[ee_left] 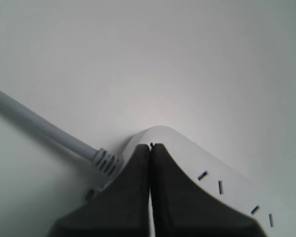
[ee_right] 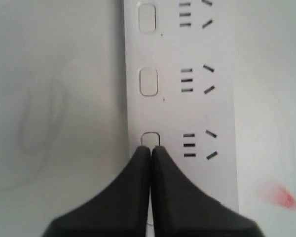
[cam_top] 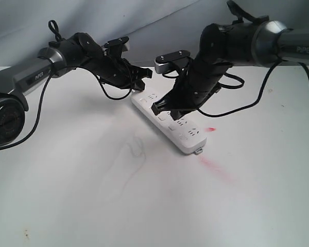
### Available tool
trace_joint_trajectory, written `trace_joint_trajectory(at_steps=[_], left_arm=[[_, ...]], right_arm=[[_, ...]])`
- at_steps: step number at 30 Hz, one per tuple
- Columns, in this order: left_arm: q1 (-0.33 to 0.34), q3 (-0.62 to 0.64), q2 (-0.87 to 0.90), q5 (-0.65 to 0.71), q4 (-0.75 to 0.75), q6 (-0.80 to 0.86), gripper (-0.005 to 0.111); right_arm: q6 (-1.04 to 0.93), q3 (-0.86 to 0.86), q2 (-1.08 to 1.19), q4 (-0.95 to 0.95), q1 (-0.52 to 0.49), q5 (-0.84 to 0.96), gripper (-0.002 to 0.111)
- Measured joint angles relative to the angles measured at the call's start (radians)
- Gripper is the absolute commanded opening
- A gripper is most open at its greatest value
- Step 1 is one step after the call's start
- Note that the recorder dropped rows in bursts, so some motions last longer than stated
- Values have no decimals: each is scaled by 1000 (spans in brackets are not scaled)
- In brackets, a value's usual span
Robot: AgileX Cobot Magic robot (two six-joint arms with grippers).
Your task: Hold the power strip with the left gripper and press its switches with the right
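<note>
While the power strip (cam_top: pixel 190 138) lay flat and diagonal on the white table (cam_top: pixel 144 206), its tabbed end nearest the camera in the exterior view, the right end effector (ee_right: pixel 151 148) was moving above its middle. Its fingers were clenched together with no gap, and the tips were above the edge of one of the switches (ee_right: pixel 148 82), that button half hidden under them. Two more switches showed clear farther along the row. At the cord end, the left end effector (ee_left: pixel 151 146) was clenched too, closed tips resting on top of the strip just beside where the grey cord (ee_left: pixel 39 126) entered. A red smear (cam_top: pixel 216 169) marked the table near the tabbed end.
</note>
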Motion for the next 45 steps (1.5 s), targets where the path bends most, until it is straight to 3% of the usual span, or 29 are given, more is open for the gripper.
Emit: trace_joint_trajectory(at_steps=[37, 45], left_arm=[[0, 0, 0, 0, 0, 0, 0], [0, 0, 0, 0, 0, 0, 0]], right_arm=[[89, -52, 102, -69, 19, -10, 0], [96, -52, 102, -139, 68, -8, 0]])
